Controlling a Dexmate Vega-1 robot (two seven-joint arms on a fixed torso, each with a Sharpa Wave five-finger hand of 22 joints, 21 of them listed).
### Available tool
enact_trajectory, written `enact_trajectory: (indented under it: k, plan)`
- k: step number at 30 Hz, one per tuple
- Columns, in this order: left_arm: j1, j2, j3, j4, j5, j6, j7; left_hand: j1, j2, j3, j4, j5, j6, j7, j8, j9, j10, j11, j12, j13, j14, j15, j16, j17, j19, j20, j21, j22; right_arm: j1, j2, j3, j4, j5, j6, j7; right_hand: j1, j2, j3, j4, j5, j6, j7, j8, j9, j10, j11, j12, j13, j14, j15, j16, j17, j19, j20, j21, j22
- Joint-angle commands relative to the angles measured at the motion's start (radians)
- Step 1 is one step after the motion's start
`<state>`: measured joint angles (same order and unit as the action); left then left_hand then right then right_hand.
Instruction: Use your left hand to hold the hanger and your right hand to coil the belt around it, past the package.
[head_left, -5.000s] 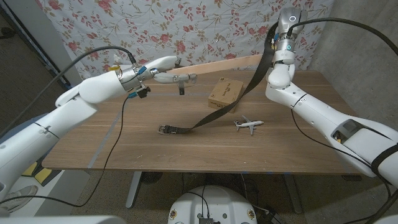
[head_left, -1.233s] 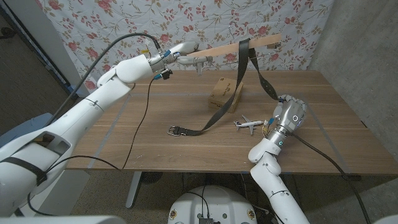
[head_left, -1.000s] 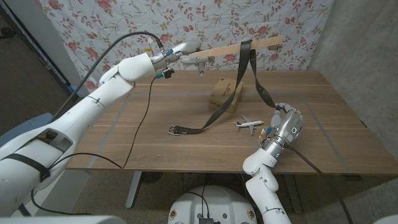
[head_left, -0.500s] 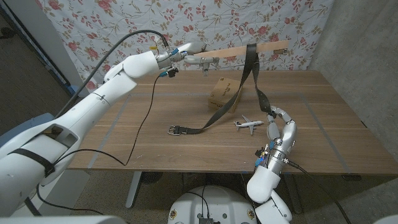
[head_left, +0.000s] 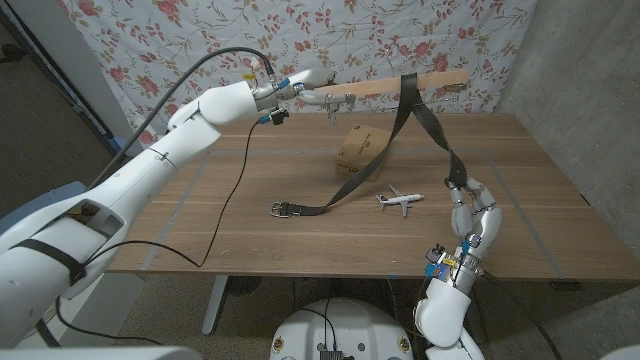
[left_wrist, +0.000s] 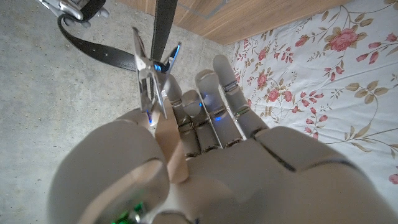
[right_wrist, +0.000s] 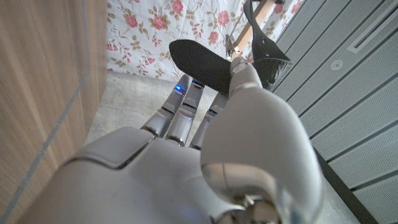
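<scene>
The left hand (head_left: 300, 82) grips the hanger (head_left: 400, 84), lying left-right at the far edge. The belt (head_left: 420, 108) drapes over it; its end runs near-right into the right hand (head_left: 472, 205), which pinches it.

A wooden desk (head_left: 250, 235) with a plank-grain top and pale strips of tape across it stands in the middle of the room on light metal legs (head_left: 214, 303). Behind it hangs a white cloth (head_left: 180, 35) printed with pink and red roses and green leaves, covering the back wall. To the right of the cloth a plain grey wall (head_left: 575, 60) rises beside the desk. On the left stands a dark panel (head_left: 40, 110) with a pale frame. The floor (head_left: 300, 295) is grey and speckled, like concrete. The light is even and soft.
</scene>
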<state>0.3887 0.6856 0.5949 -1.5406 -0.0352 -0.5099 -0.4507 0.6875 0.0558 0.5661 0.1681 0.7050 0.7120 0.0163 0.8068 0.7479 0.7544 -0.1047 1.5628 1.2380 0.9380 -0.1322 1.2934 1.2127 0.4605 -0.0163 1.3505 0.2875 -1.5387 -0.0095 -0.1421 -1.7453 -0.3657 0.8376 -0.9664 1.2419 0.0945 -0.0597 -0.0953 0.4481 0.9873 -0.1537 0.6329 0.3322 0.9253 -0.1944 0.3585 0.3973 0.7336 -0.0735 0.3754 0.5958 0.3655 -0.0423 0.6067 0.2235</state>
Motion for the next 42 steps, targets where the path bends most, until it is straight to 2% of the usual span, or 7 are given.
enact_trajectory:
  k: [1,7,13,21,26,32,42]
  plan:
    - [0.011,0.008,0.003,-0.013,0.001,0.014,-0.01,0.002,0.007,-0.004,-0.003,-0.002,0.004,-0.004,0.01,0.003,0.005,-0.005,0.004,0.002,0.007,-0.003,-0.002,-0.001,-0.001,0.001,0.006,0.002,-0.048,0.096,0.099,-0.151,-0.21,0.037,-0.059,-0.001,0.006,-0.007,-0.002,0.004,-0.008,-0.001,0.005,0.003,-0.003,-0.004,-0.002,0.004,-0.006,-0.164,-0.004,0.003,-0.004,-0.062,0.005,0.001]
    - [0.012,0.006,0.007,-0.007,0.002,0.016,-0.013,0.002,0.007,-0.004,-0.003,-0.002,0.003,0.0,0.01,0.001,0.005,-0.004,0.004,0.002,0.005,-0.006,0.002,0.006,-0.002,0.001,0.007,0.001,-0.059,0.078,0.123,-0.277,-0.275,-0.019,-0.033,0.0,0.006,-0.01,-0.001,0.004,-0.006,-0.002,0.005,0.003,-0.001,-0.004,-0.002,0.005,-0.007,-0.164,-0.005,0.005,-0.004,-0.064,0.007,0.001]
    - [0.008,0.005,0.014,-0.011,0.015,0.029,-0.016,0.002,0.007,-0.004,-0.003,-0.003,0.007,0.002,0.013,-0.001,0.005,-0.003,0.004,0.002,0.007,-0.003,-0.001,0.002,-0.002,0.001,0.009,0.001,-0.06,0.058,0.145,-0.328,-0.3,0.057,-0.067,0.0,0.005,-0.013,-0.001,0.004,-0.004,-0.003,0.005,0.002,0.001,-0.005,-0.002,0.006,-0.007,-0.164,-0.004,0.008,-0.005,-0.067,0.008,0.001]
    - [-0.001,-0.007,0.024,-0.017,0.044,0.053,-0.004,0.003,0.008,-0.004,-0.004,-0.003,0.008,0.007,0.016,-0.001,0.011,0.001,0.005,0.002,0.01,0.001,0.007,0.008,-0.002,0.002,0.015,0.004,-0.114,0.12,0.175,-0.357,-0.384,0.152,-0.116,0.005,0.003,-0.023,-0.003,0.005,0.0,-0.002,0.009,0.006,0.012,-0.006,0.0,0.008,0.0,-0.164,0.0,0.017,-0.009,-0.073,0.012,0.002]
    - [0.013,-0.013,0.02,-0.048,0.083,0.092,0.044,0.017,0.024,0.003,-0.011,-0.01,0.044,0.033,0.024,-0.019,0.048,-0.013,0.01,0.003,0.068,-0.033,0.035,0.012,0.064,-0.017,0.05,0.011,-0.148,0.152,0.189,-0.353,-0.413,0.216,-0.125,0.009,0.001,-0.028,-0.004,0.006,0.004,-0.001,0.01,0.006,0.014,-0.006,0.0,0.01,0.004,-0.164,0.003,0.022,-0.012,-0.073,0.014,0.002]
    - [0.012,-0.016,0.027,-0.072,0.117,0.129,0.065,0.027,0.028,0.008,-0.014,-0.017,0.048,0.052,0.034,-0.013,0.068,-0.008,0.011,0.004,0.082,-0.033,0.047,0.014,0.093,-0.025,0.068,0.015,-0.164,0.219,0.226,-0.357,-0.452,0.288,-0.128,0.009,0.001,-0.03,-0.004,0.006,0.005,-0.002,0.011,0.005,0.014,-0.006,-0.001,0.01,0.004,-0.164,0.003,0.024,-0.015,-0.073,0.014,0.002]
    - [0.006,-0.019,0.041,-0.081,0.149,0.15,0.077,0.033,0.036,0.015,-0.012,-0.024,0.029,0.034,0.053,0.02,0.081,-0.01,0.013,0.006,0.084,-0.033,0.061,0.019,0.081,-0.025,0.085,0.04,-0.209,0.359,0.293,-0.394,-0.484,0.397,-0.085,0.01,0.001,-0.034,-0.004,0.006,0.007,-0.004,0.011,0.003,0.016,-0.006,-0.002,0.01,0.002,-0.164,0.002,0.027,-0.018,-0.074,0.015,0.003]
